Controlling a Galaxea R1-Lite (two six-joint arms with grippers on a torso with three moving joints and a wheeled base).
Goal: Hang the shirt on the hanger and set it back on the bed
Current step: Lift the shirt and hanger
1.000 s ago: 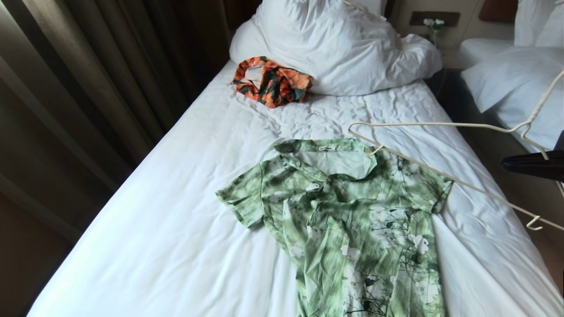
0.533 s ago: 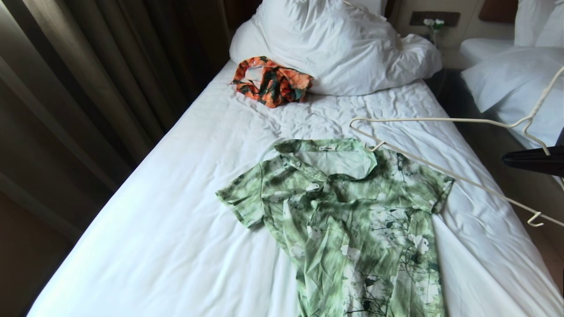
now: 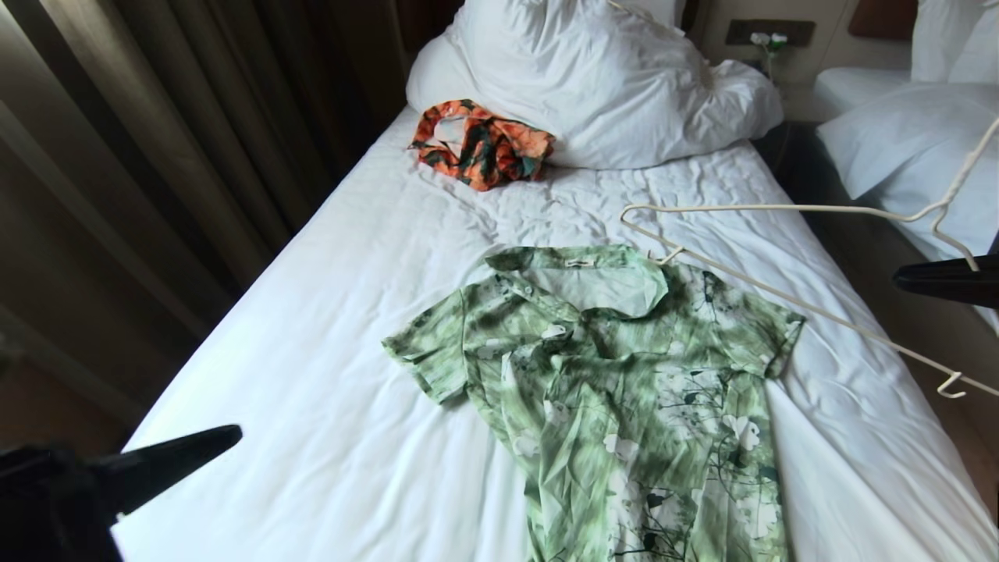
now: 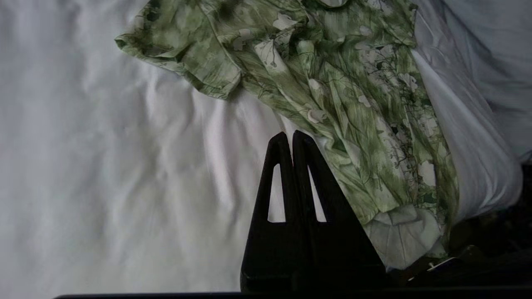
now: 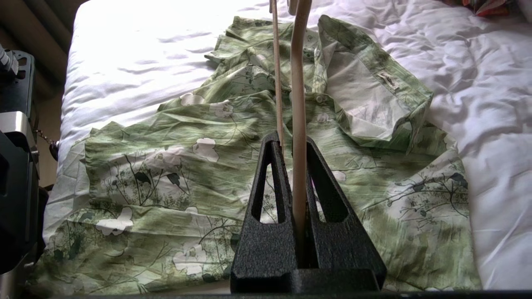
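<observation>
Left claw (image 3: 226, 437) has just swung into the lower left of the frame, tips pressed together and empty, so shirt handling looks about to start. Right claw (image 5: 291, 143), at the right edge, pinches the hanger (image 3: 780, 209) well to the right of the shirt's (image 3: 624, 390) collar. The shirt lies flat mid-bed (image 3: 312, 312), with open sheet to its left.

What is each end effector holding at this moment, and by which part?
The right end effector clamps the hanger near its hook. The left end effector, shut, holds nothing.
</observation>
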